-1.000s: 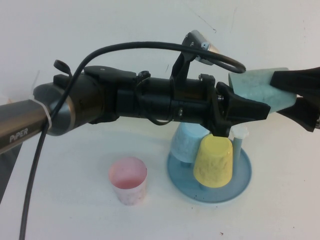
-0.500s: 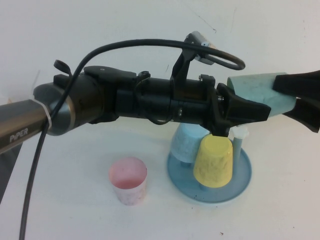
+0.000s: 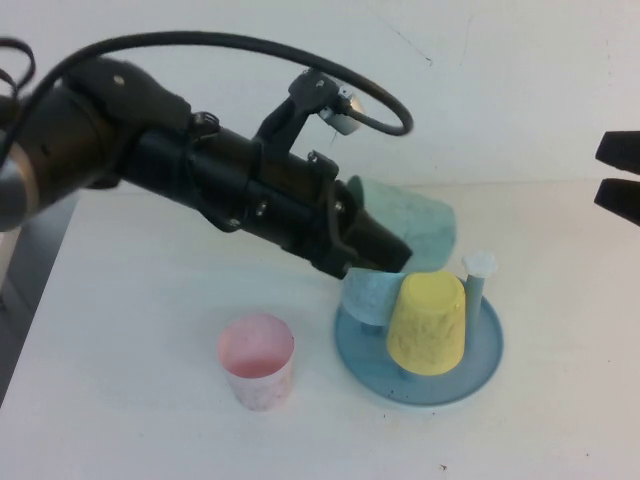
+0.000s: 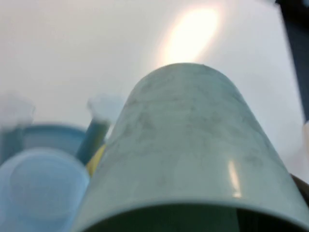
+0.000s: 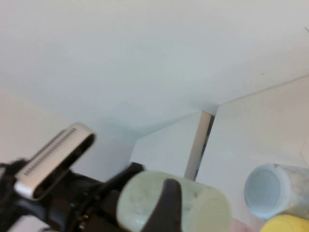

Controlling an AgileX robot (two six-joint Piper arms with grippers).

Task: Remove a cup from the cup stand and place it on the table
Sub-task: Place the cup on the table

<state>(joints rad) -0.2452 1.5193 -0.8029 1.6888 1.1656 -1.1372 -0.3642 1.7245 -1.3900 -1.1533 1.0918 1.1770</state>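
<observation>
The mint-green cup (image 3: 415, 225) lies on its side in the air, just behind the cup stand (image 3: 480, 350) and above the table (image 3: 130, 400). My left gripper (image 3: 385, 250) is shut on its rim end. The cup fills the left wrist view (image 4: 188, 145) and also shows in the right wrist view (image 5: 193, 203). My right gripper (image 3: 622, 175) is open and empty at the far right edge, well clear of the cup. Two white-tipped pegs (image 3: 478, 265) on the stand are bare.
A yellow cup (image 3: 428, 322) and a light blue cup (image 3: 368, 295) hang upside down on the stand's pegs. A pink cup (image 3: 257, 360) stands upright on the table, left of the stand. The left arm reaches in across the back left of the table.
The right gripper let go of the mint-green cup and drew back to the right. The left gripper now holds the cup and has swung down and left with it.
</observation>
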